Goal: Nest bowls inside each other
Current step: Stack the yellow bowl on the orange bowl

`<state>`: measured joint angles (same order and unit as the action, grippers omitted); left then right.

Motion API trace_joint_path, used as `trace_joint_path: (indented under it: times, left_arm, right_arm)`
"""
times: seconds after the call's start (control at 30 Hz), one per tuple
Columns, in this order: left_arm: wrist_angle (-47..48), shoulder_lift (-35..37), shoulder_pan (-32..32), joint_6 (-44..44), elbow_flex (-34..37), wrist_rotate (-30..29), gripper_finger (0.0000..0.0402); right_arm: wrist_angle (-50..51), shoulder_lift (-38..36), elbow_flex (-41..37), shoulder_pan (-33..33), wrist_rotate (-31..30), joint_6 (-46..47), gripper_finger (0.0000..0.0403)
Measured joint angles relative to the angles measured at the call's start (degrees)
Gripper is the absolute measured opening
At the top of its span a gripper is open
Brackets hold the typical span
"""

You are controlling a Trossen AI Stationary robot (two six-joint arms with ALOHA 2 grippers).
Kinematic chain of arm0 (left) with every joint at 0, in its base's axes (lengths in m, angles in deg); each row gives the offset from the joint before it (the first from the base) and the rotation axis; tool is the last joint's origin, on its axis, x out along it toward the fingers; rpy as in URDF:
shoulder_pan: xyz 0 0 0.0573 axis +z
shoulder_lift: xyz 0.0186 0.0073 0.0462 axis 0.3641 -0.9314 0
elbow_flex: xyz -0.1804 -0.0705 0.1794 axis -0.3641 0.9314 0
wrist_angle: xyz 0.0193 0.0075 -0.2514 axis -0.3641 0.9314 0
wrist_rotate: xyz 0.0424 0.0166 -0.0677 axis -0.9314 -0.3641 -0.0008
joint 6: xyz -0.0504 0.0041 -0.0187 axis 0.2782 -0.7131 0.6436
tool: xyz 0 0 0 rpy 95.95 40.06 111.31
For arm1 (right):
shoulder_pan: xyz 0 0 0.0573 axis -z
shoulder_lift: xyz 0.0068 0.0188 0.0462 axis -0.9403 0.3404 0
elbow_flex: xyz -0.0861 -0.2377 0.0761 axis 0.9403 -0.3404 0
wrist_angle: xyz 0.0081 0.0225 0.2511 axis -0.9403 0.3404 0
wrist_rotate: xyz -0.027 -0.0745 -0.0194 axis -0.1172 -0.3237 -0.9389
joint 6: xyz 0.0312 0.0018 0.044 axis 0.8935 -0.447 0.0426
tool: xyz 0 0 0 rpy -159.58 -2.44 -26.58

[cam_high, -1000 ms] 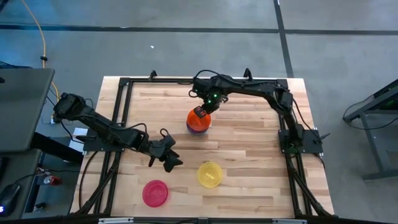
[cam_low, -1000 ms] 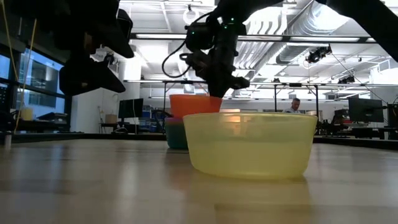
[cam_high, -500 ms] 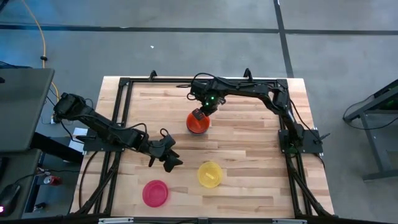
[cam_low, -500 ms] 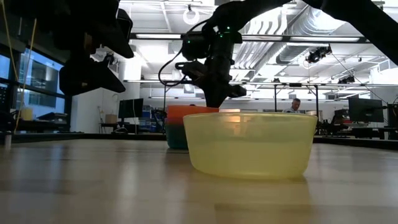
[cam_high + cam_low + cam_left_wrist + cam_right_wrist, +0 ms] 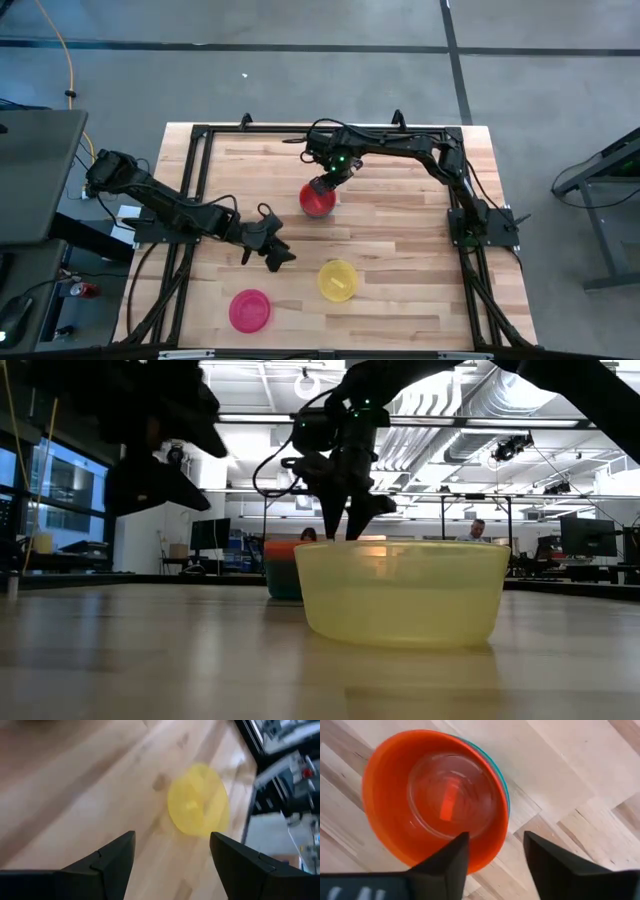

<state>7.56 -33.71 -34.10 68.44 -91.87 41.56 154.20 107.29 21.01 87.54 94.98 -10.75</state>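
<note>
An orange bowl (image 5: 318, 199) sits nested on top of a stack (image 5: 283, 565) at the table's far middle. A teal bowl's rim (image 5: 504, 785) shows under it. My right gripper (image 5: 496, 836) hangs open just over the stack. One finger is over the orange bowl's inside and the other is outside its rim, and neither visibly touches it. A yellow bowl (image 5: 338, 280) and a pink-red bowl (image 5: 249, 310) stand apart on their bases near the front. My left gripper (image 5: 268, 255) hovers open, left of the yellow bowl (image 5: 198, 800).
A black metal frame (image 5: 200, 135) runs around the wooden table top. The right arm's base (image 5: 480, 225) stands at the right edge. Bare wood lies between the stack and the two loose bowls.
My right gripper has gone down with the orange bowl, which has sunk into the stack and now sits low on it. The gripper has then opened and let the bowl go.
</note>
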Motion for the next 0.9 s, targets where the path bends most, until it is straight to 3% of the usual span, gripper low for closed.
trace_joint_path:
  times: [0.1,0.3,0.53,0.9]
  left_arm:
    - [0.0,-0.5,2.5,0.2,0.0,0.9,0.0245]
    - [0.1,-4.1,5.5,-0.8,-2.0,5.9,0.0245]
    - [0.1,-15.3,6.9,-4.5,-11.3,13.1,0.0245]
    - [11.4,-26.5,7.7,-10.6,-27.0,19.7,0.0245]
  right_arm:
    - [1.0,-2.0,0.0,-0.5,-2.5,-0.6,0.0203]
    - [8.1,-8.9,0.0,-1.6,-8.9,-4.5,0.0202]
    - [10.9,-19.9,0.0,-4.1,-13.7,-7.2,0.02]
    - [15.1,-35.2,0.0,-8.6,-21.9,-4.5,0.02]
